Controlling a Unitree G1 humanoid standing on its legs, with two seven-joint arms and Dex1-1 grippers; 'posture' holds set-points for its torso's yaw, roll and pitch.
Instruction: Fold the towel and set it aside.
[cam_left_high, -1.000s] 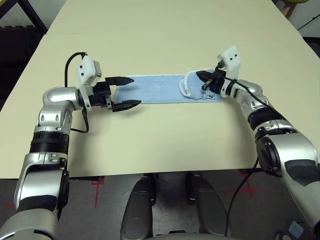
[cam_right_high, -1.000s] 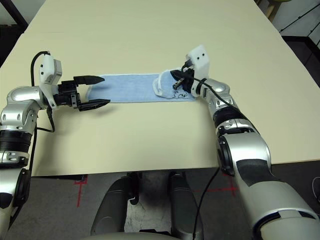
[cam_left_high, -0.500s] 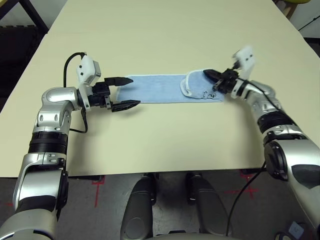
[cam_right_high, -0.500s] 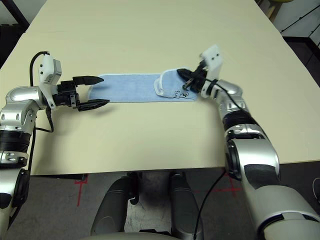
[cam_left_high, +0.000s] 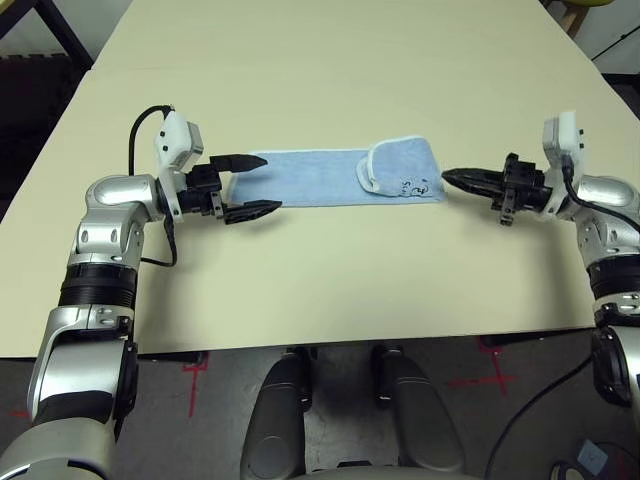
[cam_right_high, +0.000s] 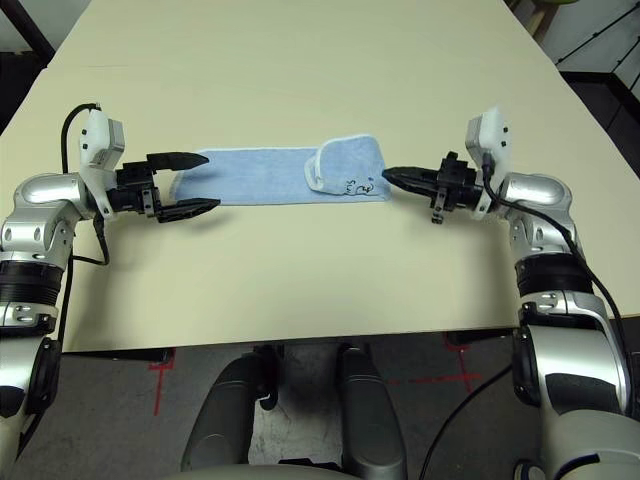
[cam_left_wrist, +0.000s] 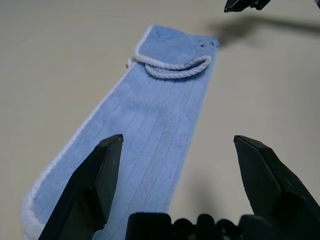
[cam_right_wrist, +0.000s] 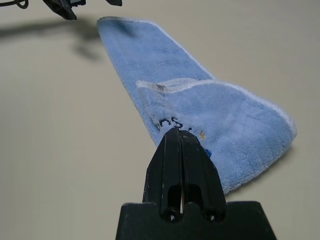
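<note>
The towel (cam_left_high: 335, 178) lies as a long narrow strip across the middle of the frame on the table (cam_left_high: 330, 60), flat on the surface. Its right end is turned back over itself in a short flap, white edging curling across the strip, so one end fold looks made and the left end is not yet folded.

The left gripper (cam_left_high: 248, 185), left of centre, has its two fingers spread wide, straddling the strip's left end just above the cloth; this looks like a readiness to pinch that end for a matching fold. The right gripper (cam_left_high: 462, 180), right of centre, has its fingers pressed together on nothing, tips pointing at the folded end and just clear of it.

A small dark embroidered mark (cam_left_high: 415, 185) sits on the flap's lower right corner; its letters are too small to read.
</note>
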